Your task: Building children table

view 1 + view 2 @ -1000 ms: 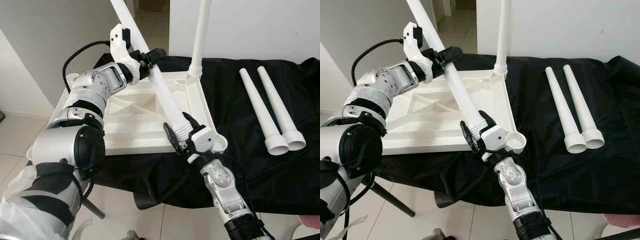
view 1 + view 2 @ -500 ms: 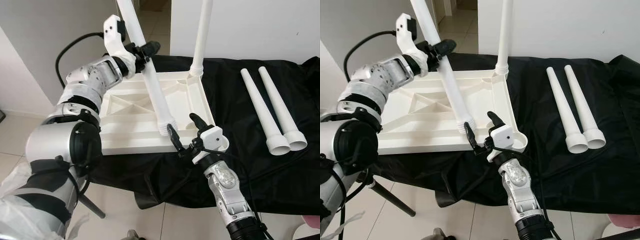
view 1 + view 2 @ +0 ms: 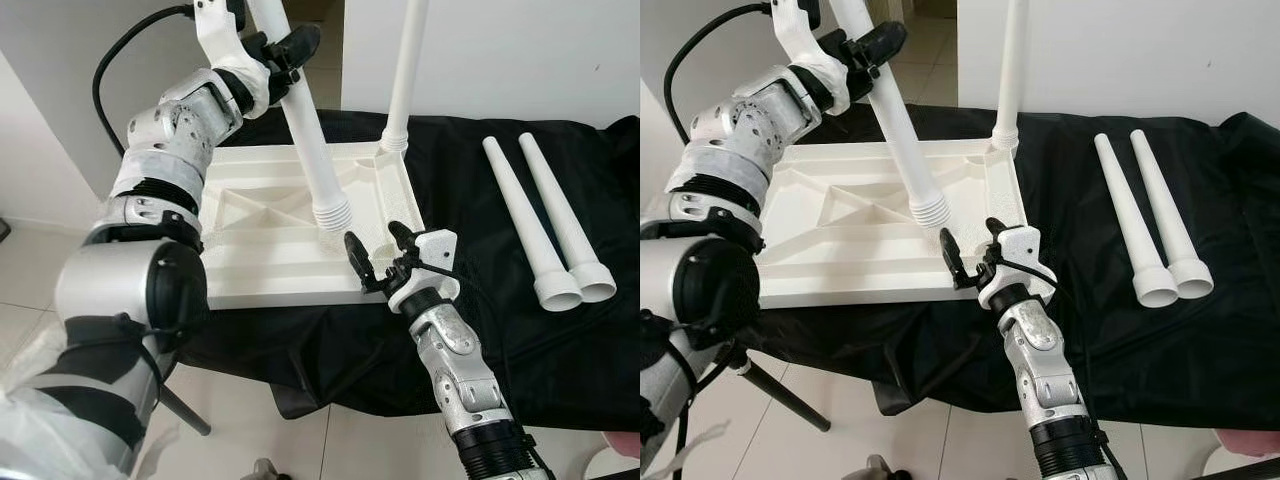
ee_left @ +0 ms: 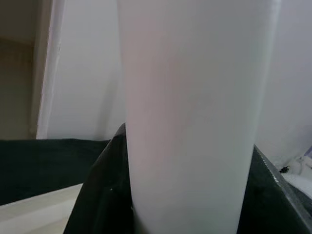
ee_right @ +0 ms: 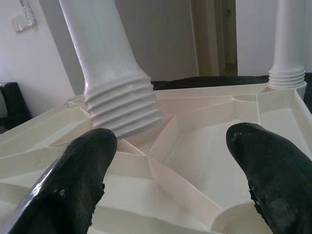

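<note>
Gripping the smooth white table leg high on its shaft, the left gripper has lifted it, so its ribbed threaded end now hangs above the upturned ribbed tabletop. The right gripper, which clasped that end a second ago, has let go and stands spread wide at the tabletop's near corner.

Both arms are silver metal with rounded black joints, and the left one carries a big black ball-like elbow. A black cable loops over the left forearm. The left hand has a white plastic housing and long black fingers. The right hand matches it, its forearm ending in a ribbed black collar.
</note>
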Controlling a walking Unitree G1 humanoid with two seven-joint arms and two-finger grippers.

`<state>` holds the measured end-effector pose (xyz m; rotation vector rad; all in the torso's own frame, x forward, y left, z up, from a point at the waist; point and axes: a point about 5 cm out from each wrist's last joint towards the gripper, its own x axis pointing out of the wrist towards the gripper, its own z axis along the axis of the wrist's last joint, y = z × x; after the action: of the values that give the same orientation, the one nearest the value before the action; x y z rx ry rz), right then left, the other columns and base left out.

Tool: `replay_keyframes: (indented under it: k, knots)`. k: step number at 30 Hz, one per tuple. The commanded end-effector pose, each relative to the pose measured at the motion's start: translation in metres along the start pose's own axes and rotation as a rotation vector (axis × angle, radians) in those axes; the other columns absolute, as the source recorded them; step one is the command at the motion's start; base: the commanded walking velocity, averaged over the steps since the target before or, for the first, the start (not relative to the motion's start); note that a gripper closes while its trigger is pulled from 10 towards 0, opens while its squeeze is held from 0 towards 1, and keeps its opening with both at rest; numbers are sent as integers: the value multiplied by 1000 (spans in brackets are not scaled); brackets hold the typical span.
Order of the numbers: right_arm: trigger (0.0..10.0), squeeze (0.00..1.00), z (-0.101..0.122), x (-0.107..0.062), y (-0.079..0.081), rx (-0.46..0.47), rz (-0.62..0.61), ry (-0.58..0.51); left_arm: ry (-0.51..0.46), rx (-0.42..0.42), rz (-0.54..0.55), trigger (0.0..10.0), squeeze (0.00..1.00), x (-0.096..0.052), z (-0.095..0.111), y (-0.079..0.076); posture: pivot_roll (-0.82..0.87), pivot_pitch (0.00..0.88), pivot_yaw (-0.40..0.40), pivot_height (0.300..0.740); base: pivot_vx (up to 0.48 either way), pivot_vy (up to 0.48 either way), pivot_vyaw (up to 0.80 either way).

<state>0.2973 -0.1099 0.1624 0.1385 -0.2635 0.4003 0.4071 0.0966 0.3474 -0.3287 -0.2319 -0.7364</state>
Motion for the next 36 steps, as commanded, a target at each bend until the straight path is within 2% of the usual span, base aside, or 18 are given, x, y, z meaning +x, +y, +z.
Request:
replay_keyframes:
  k: [1, 8, 10, 13, 17, 18, 20, 25, 29, 36]
  knots:
    - [10000, 0, 7, 5, 3, 12, 15, -6, -7, 58, -30, 10000, 0, 1, 1, -6, -77, 12, 56, 740, 0, 0, 0]
    - [10000, 0, 16, 9, 8, -12, 41, -19, -11, 97, -35, 10000, 0, 3, -4, -13, -78, 10, 51, 740, 0, 0, 0]
    - [10000, 0, 22, 14, 11, -76, 45, -6, -13, 143, -57, 10000, 0, 7, -12, -29, -76, 8, 43, 740, 0, 0, 0]
    - [10000, 0, 23, 16, 11, -95, 42, 5, -13, 158, -69, 10000, 0, 8, -15, -36, -76, 8, 43, 740, 0, 0, 0]
    - [10000, 0, 27, 25, 13, -139, 54, 26, -15, 185, -117, 10000, 0, 15, -22, -59, -75, 8, 39, 740, 0, 0, 0]
    - [10000, 0, 27, 25, 13, -139, 54, 26, -15, 185, -117, 10000, 0, 15, -22, -59, -75, 8, 39, 740, 0, 0, 0]
    - [10000, 0, 28, 30, 13, -191, 46, 49, -17, 188, -136, 10000, 0, 17, -24, -69, -75, 6, 40, 740, 0, 0, 0]
    - [10000, 0, 29, 36, 10, -231, 25, 66, -17, 198, -154, 10000, 0, 19, -26, -77, -76, 5, 40, 740, 0, 0, 0]
    - [10000, 0, 33, 49, 5, -287, -15, 87, -18, 217, -184, 10000, 0, 21, -31, -93, -71, 1, 39, 740, 0, 0, 0]
    - [10000, 0, 34, 57, 4, -294, -39, 93, -14, 224, -198, 10000, 0, 20, -34, -101, -67, 1, 36, 740, 0, 0, 0]
